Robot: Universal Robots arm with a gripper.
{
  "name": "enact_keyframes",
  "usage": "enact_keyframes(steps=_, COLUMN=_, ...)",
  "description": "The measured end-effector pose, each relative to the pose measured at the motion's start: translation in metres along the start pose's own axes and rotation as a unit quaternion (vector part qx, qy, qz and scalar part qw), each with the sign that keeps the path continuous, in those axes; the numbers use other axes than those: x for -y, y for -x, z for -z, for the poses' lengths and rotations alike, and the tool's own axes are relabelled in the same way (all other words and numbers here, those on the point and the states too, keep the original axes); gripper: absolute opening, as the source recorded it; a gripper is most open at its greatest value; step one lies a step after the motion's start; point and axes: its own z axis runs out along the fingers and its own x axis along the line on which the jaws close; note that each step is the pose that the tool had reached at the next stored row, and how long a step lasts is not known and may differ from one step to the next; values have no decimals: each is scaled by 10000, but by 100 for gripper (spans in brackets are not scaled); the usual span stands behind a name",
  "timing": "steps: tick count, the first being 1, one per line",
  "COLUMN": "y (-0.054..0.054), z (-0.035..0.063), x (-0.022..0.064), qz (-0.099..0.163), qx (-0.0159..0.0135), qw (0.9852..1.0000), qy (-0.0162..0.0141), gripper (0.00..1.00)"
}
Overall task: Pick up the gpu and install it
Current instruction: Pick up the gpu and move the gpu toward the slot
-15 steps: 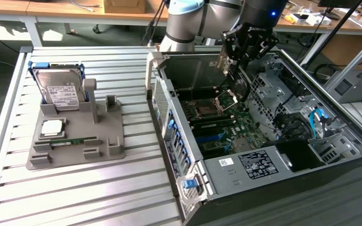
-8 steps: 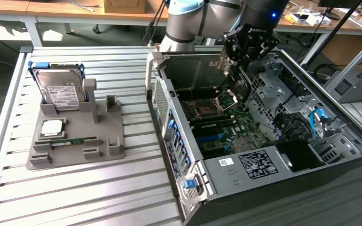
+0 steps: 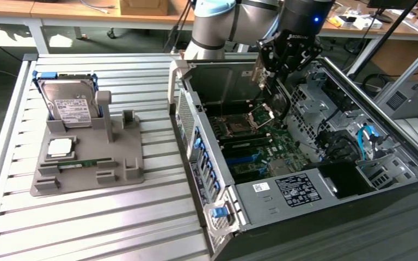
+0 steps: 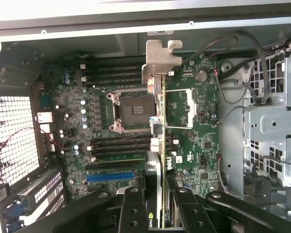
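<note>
My gripper (image 3: 276,69) hangs over the open computer case (image 3: 194,92) and is shut on the gpu (image 3: 261,81). The wrist view shows the gpu (image 4: 163,141) edge-on, a thin card with a silver end bracket (image 4: 161,59) at its far end. The black fingers (image 4: 134,211) clamp it from both sides, and my gripper (image 4: 159,196) holds it above the motherboard (image 4: 194,126), beside the bare CPU socket (image 4: 133,109). The card is in the air above the board, apart from it.
A grey fixture (image 3: 85,168) at the exterior view's left holds a hard drive (image 3: 69,106), a CPU chip (image 3: 60,147) and a green RAM stick (image 3: 82,163). It stands on a slatted metal table (image 3: 107,228). Cables and drive cages (image 3: 354,141) crowd the case's right side.
</note>
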Motion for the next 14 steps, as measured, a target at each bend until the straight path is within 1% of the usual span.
enact_keyframes(steps=9, y=34, z=-47, x=-5, qz=1, qx=2, qw=10000, qy=-24, gripper=27)
enact_keyframes(steps=14, y=41, z=-75, x=-6, qz=1, qx=2, qw=10000, qy=-33, gripper=27)
